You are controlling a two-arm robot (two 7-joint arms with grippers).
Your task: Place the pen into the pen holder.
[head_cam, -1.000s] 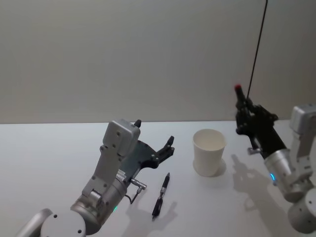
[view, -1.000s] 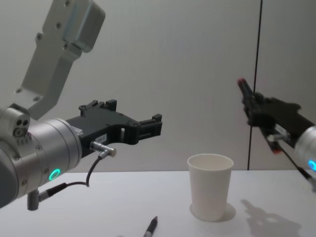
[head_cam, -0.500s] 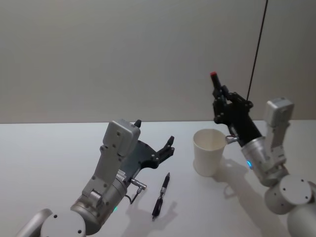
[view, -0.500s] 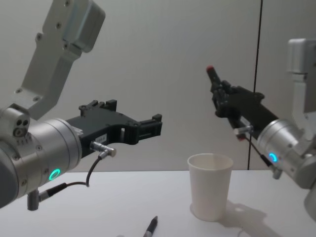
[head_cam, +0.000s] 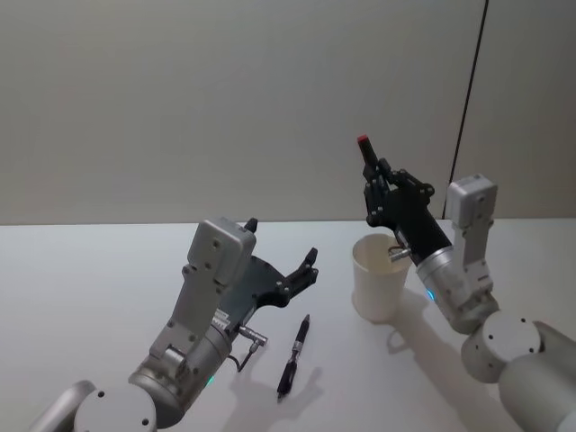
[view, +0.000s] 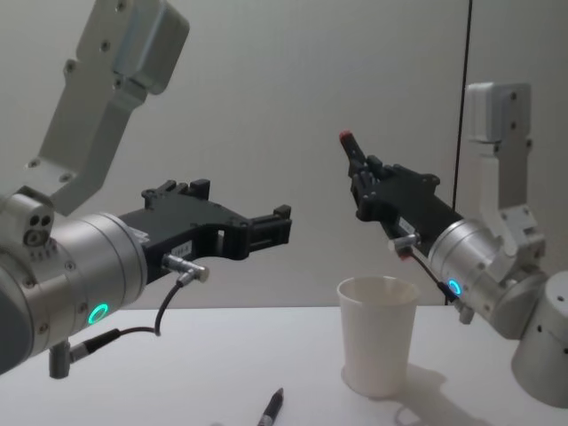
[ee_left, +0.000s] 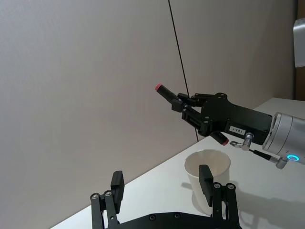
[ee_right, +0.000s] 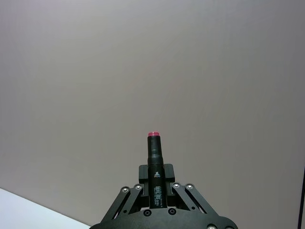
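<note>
The right end effector [head_cam: 373, 193] has swung in from well off to the right and now hangs over the tapered white paper cup with a rolled rim [head_cam: 380, 274] that serves as pen holder; a second ago it was far to the side of the cup, half a second ago just to the right of it. Its fingers are clamped on a black pen with a red cap [head_cam: 367, 157]; the pen is tilted, red end up and away from the robot, and in the left wrist view its lower end pokes out beneath the fingers, near the cup's mouth but apart from the rim. By my reading the carry is nearly done; what remains is to bring the pen closer to upright, lower its bottom end inside the rim and let go; released at this tilt it could strike the rim or tip the light cup.

The left end effector [head_cam: 281, 243] has not moved; it hovers spread wide and empty above the white desk [head_cam: 90, 270], near a second black pen [head_cam: 293, 355] lying flat on the desk, well apart from the cup.
</note>
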